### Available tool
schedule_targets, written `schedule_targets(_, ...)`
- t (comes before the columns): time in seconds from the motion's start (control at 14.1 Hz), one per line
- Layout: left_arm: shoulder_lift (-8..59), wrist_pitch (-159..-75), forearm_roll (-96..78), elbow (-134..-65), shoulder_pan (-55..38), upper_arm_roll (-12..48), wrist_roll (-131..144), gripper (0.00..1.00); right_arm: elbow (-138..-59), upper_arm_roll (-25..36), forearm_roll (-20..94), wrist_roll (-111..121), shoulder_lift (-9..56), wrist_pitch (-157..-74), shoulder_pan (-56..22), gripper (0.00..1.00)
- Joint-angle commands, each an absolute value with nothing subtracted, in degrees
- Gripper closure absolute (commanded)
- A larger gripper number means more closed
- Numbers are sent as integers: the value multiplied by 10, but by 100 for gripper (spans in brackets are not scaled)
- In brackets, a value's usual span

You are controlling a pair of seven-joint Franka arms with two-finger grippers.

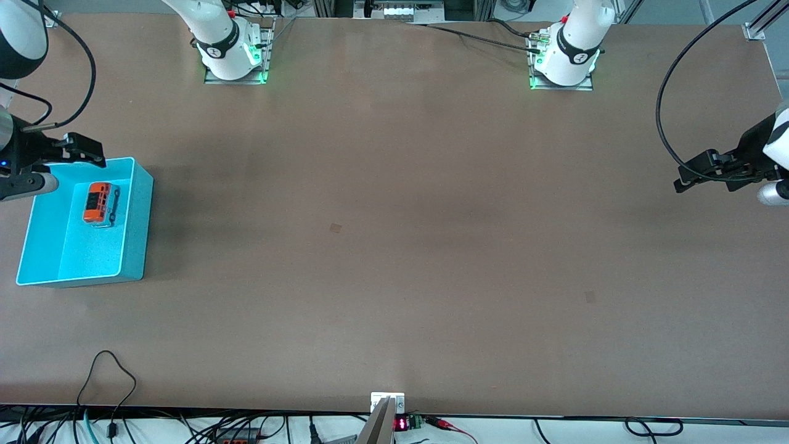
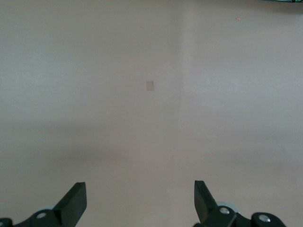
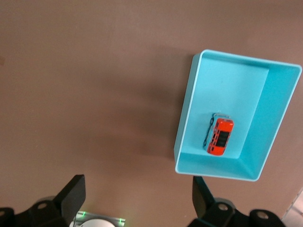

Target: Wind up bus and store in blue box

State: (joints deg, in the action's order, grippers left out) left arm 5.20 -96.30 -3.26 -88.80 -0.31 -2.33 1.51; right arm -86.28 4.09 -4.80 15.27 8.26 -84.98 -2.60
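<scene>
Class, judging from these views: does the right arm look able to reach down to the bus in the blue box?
Probably yes. The right gripper hangs open above the blue box, whose top is uncovered, and the bus lies alone inside with nothing over it.

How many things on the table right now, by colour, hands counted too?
Orange-red: 1, the bus, lying in the box
Cyan-turquoise: 1, the blue box, at the right arm's end of the table
Black: 2, the right hand, open, over the box's rim, and the left hand, open, waiting over bare table
Total: 4
</scene>
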Motion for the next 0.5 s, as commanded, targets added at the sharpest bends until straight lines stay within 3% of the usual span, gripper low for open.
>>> schedule_targets(0.0, 44, -974, -27, -898, -3, -22, 4, 0, -895, 43, -50, 144, 52, -841, -26, 0)
schedule_targets(0.43, 42, -976, -25, -899, -3, -22, 4, 0, -895, 43, -48, 133, 49, -845, -35, 0)
